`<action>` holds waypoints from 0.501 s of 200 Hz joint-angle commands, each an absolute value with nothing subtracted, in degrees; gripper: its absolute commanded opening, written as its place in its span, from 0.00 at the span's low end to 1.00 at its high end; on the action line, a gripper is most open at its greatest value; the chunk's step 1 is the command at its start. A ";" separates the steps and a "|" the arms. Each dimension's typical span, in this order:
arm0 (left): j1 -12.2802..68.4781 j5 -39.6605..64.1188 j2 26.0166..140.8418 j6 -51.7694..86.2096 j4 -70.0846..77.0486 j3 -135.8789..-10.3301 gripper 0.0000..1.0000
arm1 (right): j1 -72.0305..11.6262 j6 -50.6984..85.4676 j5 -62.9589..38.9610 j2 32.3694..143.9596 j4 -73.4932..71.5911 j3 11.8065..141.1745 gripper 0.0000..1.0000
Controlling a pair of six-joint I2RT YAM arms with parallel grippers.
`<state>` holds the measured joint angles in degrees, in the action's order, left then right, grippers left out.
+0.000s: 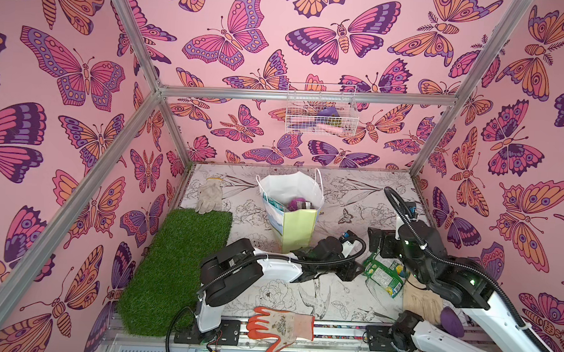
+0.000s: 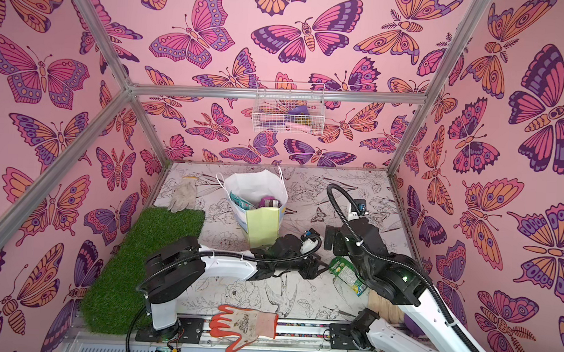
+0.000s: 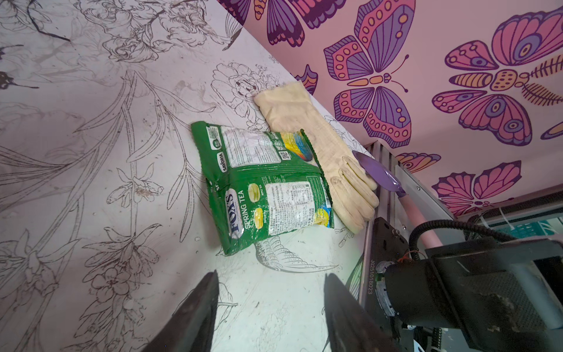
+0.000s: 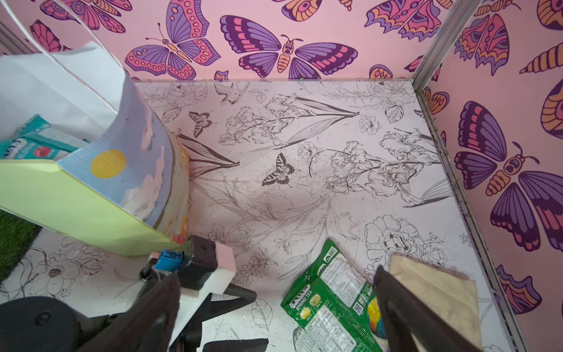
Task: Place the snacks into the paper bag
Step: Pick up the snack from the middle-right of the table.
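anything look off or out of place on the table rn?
The green packet is the only snack seen outside the paper bag: creased across its middle, one edge against the pale glove. A purple trowel lies on the frame rail by the glove's fingers.

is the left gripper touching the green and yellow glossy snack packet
Apart. The left wrist view shows bare table between the open left gripper and the green and yellow glossy snack packet.

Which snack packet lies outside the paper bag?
The green packet, lying flat beside the cream glove. The teal packet and the purple packet sit inside the bag.
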<state>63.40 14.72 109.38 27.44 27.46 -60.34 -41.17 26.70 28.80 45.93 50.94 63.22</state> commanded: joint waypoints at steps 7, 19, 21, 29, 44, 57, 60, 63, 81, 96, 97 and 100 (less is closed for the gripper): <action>63.39 17.42 112.02 29.38 28.83 -61.93 0.58 | -40.28 28.08 30.81 45.18 52.29 62.35 0.99; 63.37 17.81 112.66 29.81 28.75 -62.35 0.58 | -40.20 28.07 30.91 44.89 52.23 62.10 0.99; 63.37 17.83 112.76 29.86 28.74 -62.43 0.58 | -40.20 28.13 30.93 44.86 52.26 62.06 0.99; 63.38 18.08 113.28 30.05 28.53 -62.79 0.58 | -40.16 28.22 30.94 44.68 52.15 61.86 0.99; 63.37 18.52 114.14 30.53 28.37 -63.31 0.58 | -39.98 28.29 30.85 44.39 52.12 61.61 0.99; 63.37 18.81 114.79 31.01 28.37 -63.63 0.58 | -39.81 28.30 30.84 44.13 52.10 61.38 0.99; 63.37 18.81 114.91 31.12 28.39 -63.64 0.58 | -39.81 28.30 30.83 44.10 52.12 61.35 0.99; 63.37 18.87 115.00 31.24 28.33 -63.71 0.58 | -39.76 28.28 30.85 44.10 52.12 61.35 0.99; 63.37 19.07 115.68 31.79 28.28 -64.03 0.58 | -39.50 28.30 30.77 43.69 52.12 61.09 0.99; 63.37 19.33 116.35 32.31 28.20 -64.49 0.58 | -39.37 28.25 30.68 43.42 52.04 60.86 0.99; 63.37 19.38 116.36 32.33 28.16 -64.50 0.58 | -39.37 28.23 30.67 43.42 52.03 60.84 0.99; 63.37 19.41 116.54 32.35 28.06 -64.58 0.58 | -39.35 28.29 30.54 43.35 52.03 60.78 0.99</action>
